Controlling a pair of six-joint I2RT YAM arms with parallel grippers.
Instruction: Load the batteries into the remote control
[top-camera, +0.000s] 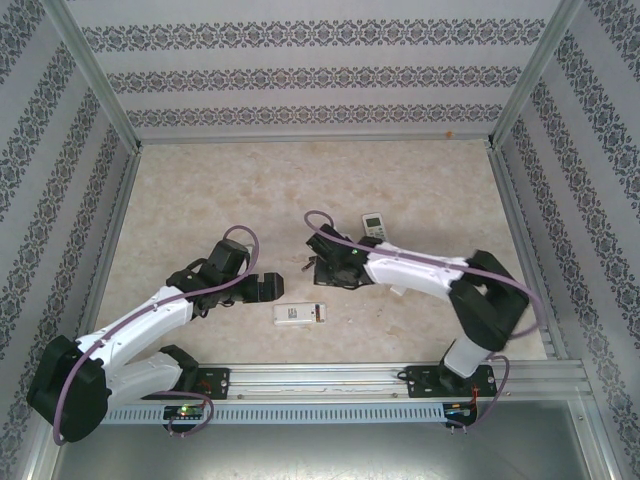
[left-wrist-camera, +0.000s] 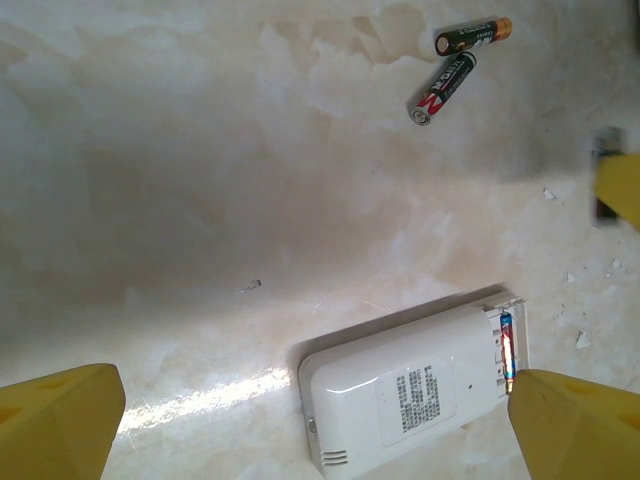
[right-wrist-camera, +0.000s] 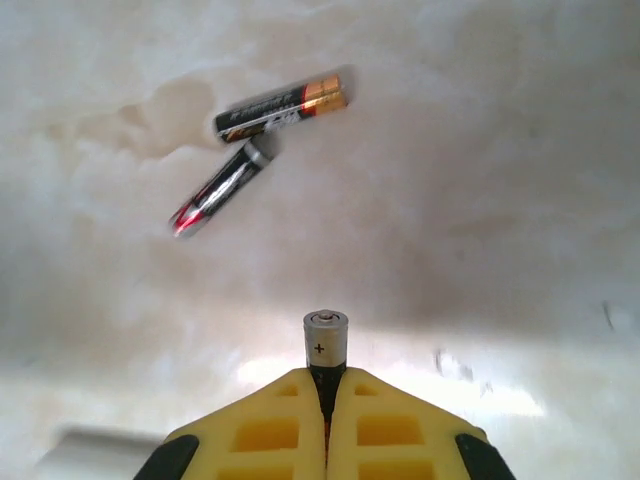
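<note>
Beige marble-look tabletop (top-camera: 200, 200), glossy, with a few white crumbs (left-wrist-camera: 585, 340) near the remote. Patterned wallpaper walls (top-camera: 300, 75) stand on three sides, with aluminium frame posts (top-camera: 100, 90) at the corners. A metal rail (top-camera: 330, 378) runs along the near edge, and both arms are bolted to it.

White remote (left-wrist-camera: 400, 385) lies back-up at middle-front of the table, between the two grippers and slightly nearer the bases. Its battery slot (left-wrist-camera: 505, 345) at one end is uncovered; a thin blue-red strip sits in it, too small to tell what. A second small remote (top-camera: 373, 223) lies farther back, just behind the right arm.

Right gripper (right-wrist-camera: 325, 392): yellow fingers pressed together, pinching the held battery (right-wrist-camera: 326, 345), plus end poking out past the tips. Two more batteries lie on the table ahead of it, apart from the tips. The orange-ended battery (right-wrist-camera: 280, 105) and the red-marked battery (right-wrist-camera: 220, 188) almost meet at one end, in a shallow V.

Left gripper (top-camera: 270, 288): fingers (left-wrist-camera: 60, 420) spread wide over the remote. The slot end sits just beside one fingertip in the wrist view.
</note>
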